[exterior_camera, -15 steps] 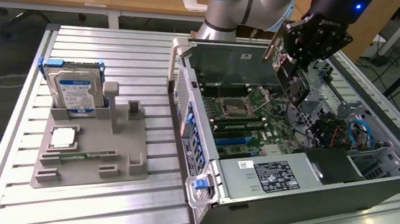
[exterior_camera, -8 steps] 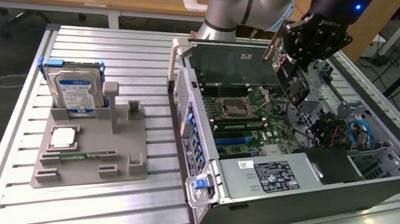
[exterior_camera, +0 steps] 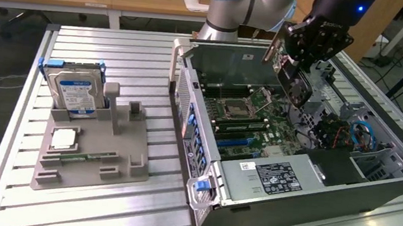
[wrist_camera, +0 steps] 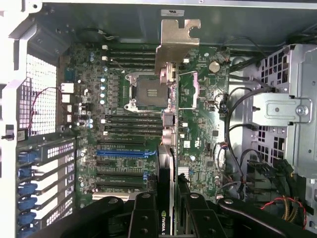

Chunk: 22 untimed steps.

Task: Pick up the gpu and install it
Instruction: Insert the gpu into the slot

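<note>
White lettering runs across the black body of the hand (exterior_camera: 302,64), too faint to read. The hand is partly closed, with a finger pressed against each face of the gpu (exterior_camera: 299,92), which it holds clear of everything else.

In the exterior view the card hangs tilted from the hand, over the open computer case (exterior_camera: 374,182). Below it lies the motherboard (exterior_camera: 249,123).

In the wrist view the gpu (wrist_camera: 169,119) runs edge-on away from the hand (wrist_camera: 167,201), so neither face shows. Its silver bracket (wrist_camera: 176,44) is at the far end. A green-and-white logo sits on the card's edge between the fingers (wrist_camera: 143,213), but the picture's border cuts it off.

Beneath the hand and nearer the camera, a black label (exterior_camera: 274,174) on the power supply has white print too small to read. Well apart from the hand, on the surface (exterior_camera: 140,56), a hard drive (exterior_camera: 75,91) stands in a grey holder (exterior_camera: 91,158). Its blue-white label is illegible.
</note>
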Available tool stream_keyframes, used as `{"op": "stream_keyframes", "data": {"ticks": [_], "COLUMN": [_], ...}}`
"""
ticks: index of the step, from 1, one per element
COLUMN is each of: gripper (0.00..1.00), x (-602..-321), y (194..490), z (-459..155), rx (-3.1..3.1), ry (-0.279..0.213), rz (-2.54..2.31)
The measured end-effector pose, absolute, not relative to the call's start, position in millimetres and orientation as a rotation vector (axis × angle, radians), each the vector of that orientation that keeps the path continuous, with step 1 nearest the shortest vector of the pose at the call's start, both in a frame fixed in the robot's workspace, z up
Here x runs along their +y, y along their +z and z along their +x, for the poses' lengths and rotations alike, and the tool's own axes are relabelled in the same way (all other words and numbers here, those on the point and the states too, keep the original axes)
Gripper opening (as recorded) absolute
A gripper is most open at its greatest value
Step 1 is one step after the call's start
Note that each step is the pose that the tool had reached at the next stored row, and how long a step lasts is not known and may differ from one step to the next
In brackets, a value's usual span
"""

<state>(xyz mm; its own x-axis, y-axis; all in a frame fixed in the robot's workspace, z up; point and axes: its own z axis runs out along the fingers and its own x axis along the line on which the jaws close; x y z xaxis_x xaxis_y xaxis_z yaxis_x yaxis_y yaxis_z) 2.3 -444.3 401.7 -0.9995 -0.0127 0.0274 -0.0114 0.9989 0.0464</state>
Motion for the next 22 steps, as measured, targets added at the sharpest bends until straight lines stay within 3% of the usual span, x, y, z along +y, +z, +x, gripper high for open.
{"op": "stream_keyframes", "data": {"ticks": [22], "gripper": [0.26], "x": [-444.3], "y": [396.6], "z": [2.4], "rx": [-3.063], "ry": [-0.040], "rz": [0.512]}}
